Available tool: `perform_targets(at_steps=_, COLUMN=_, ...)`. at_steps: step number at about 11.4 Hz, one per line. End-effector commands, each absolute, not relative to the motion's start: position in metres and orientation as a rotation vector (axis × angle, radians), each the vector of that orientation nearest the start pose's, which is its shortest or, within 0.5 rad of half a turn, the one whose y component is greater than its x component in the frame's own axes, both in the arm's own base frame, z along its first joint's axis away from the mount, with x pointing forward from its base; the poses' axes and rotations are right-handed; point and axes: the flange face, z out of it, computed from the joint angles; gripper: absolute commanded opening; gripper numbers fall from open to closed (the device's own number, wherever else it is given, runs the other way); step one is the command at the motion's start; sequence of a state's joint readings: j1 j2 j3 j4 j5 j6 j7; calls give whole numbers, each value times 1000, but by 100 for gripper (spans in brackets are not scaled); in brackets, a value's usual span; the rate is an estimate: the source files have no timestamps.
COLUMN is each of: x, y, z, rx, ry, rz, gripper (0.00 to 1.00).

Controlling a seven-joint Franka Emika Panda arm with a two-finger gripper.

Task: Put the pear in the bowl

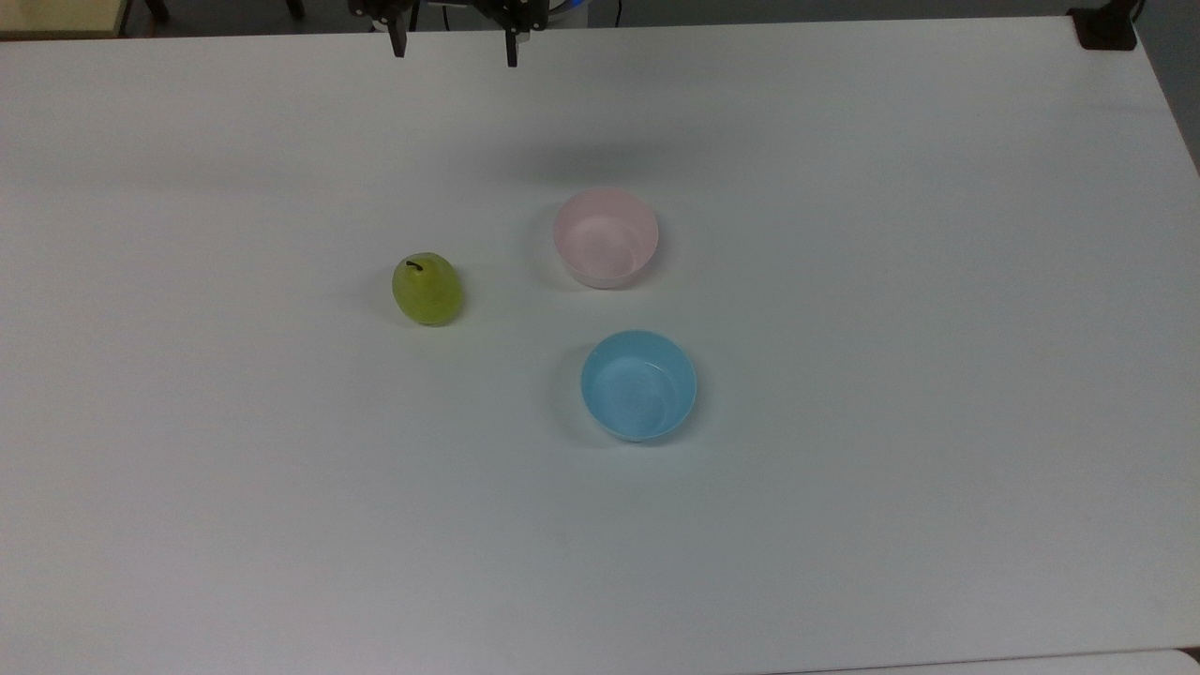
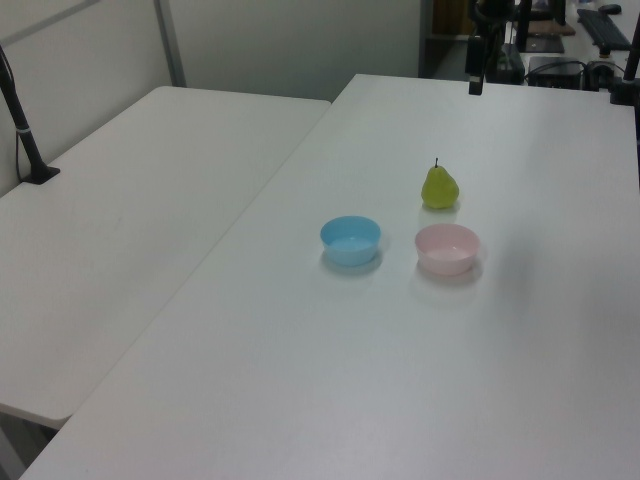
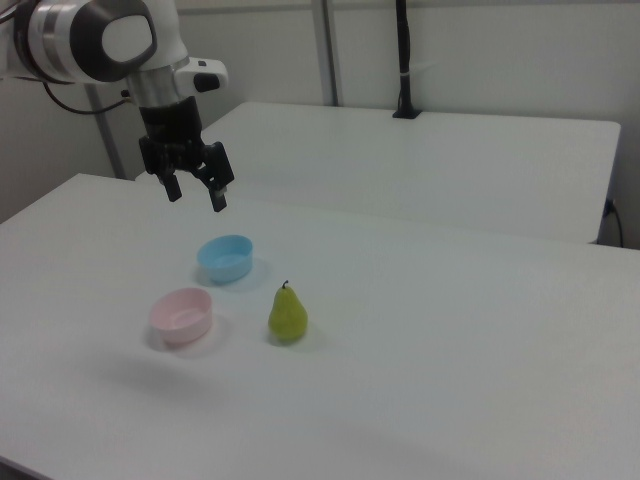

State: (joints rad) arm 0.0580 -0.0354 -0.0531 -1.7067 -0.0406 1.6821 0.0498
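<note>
The yellow-green pear [image 1: 427,289] stands upright on the white table, stem up, also seen as the pear [image 2: 439,187] and the pear [image 3: 287,314]. The pale pink bowl [image 1: 606,236] sits to the pear's right in the top view, a short gap away; it holds nothing, as the pink bowl [image 3: 182,316] shows. My gripper [image 1: 456,47] hangs high over the table's far edge in the top view, open with nothing between its fingers. In the right view the gripper [image 3: 197,194] hovers well above both bowls.
A light blue bowl [image 1: 638,384] of similar size stands near the pink one, toward the top view's bottom. A second white table [image 2: 110,220] adjoins on the left view's left, with a black post [image 2: 22,118] on it.
</note>
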Motion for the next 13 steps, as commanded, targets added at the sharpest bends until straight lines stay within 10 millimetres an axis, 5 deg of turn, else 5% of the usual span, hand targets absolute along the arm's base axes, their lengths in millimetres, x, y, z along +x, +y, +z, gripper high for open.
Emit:
perform_targets(at_steps=1, x=558, y=-16, z=582, rx=-3161, ry=-17, rz=18, gripper=100)
perform_targets(at_steps=4, x=588, y=-40, z=544, rx=-3164, ry=-103, rz=-28, gripper=100)
perform_targets(at_steps=8, x=625, y=-44, z=459, rx=-3186, ry=-212, rz=54, gripper=100)
perform_targets(at_steps=13, x=645, y=-47, z=372, rx=-3214, ry=-250, rz=112, gripper=100)
